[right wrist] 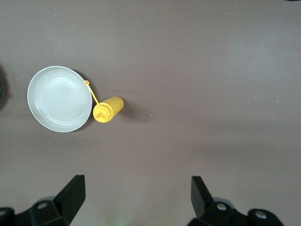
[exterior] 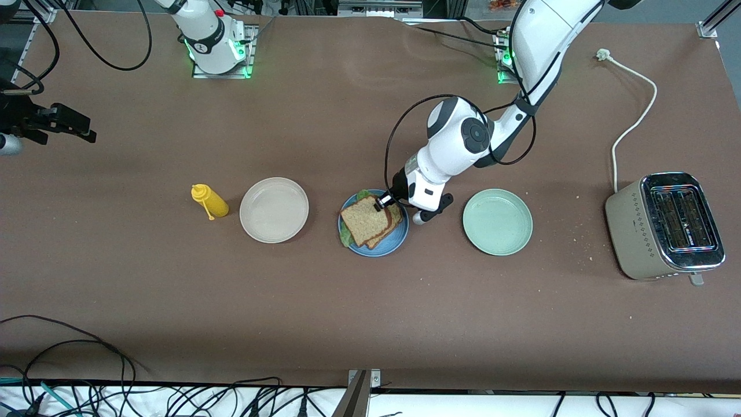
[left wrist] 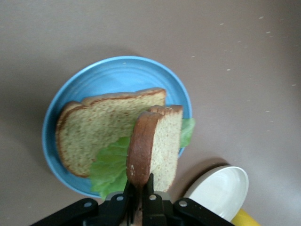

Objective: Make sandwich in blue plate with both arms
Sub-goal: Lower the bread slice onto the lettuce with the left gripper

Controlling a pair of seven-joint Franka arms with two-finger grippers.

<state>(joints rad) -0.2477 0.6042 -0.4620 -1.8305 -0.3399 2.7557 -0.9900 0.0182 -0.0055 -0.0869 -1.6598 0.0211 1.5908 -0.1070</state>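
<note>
My left gripper [left wrist: 139, 195] clamps a brown wholegrain toast slice [left wrist: 155, 148] over the round sky-blue plate [left wrist: 113, 77]; my right gripper [right wrist: 136, 197] waits, fingers spread wide.

Top toast slice [left wrist: 155, 146] tilted over lettuce [left wrist: 110, 167], bottom toast [left wrist: 94, 129], blue plate [left wrist: 108, 75].

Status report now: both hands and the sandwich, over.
Left hand shut on top brown toast slice, over round blue plate. Right hand open, waiting. Lower slice and green lettuce on plate. Nothing blocking.
</note>
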